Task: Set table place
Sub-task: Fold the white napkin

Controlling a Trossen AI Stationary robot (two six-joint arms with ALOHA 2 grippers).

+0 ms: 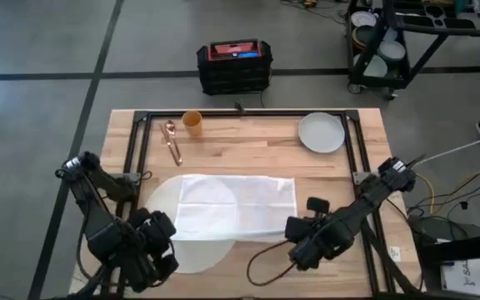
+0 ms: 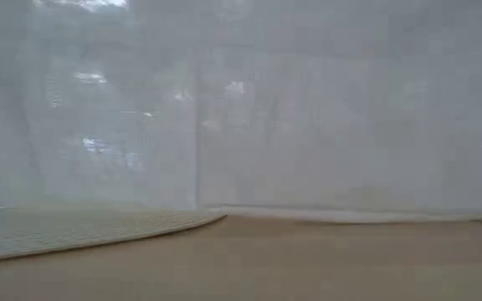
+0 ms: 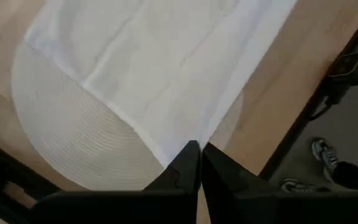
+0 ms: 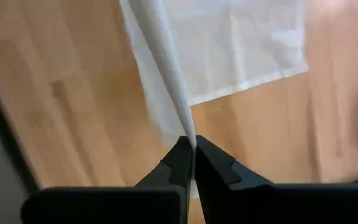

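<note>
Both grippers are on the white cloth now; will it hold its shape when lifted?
Probably not. The cloth looks thin and creased, and drapes in a fold from the right gripper, so expect sagging. It seems light; the left gripper pinches its edge, so it may drag across the mat.

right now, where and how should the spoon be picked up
Grip mid-handle from straight above, fingers across it: the spoon lies flat on the table, bowl near the cup, thin handle free. The left gripper and right gripper are each shut on the cloth.
</note>
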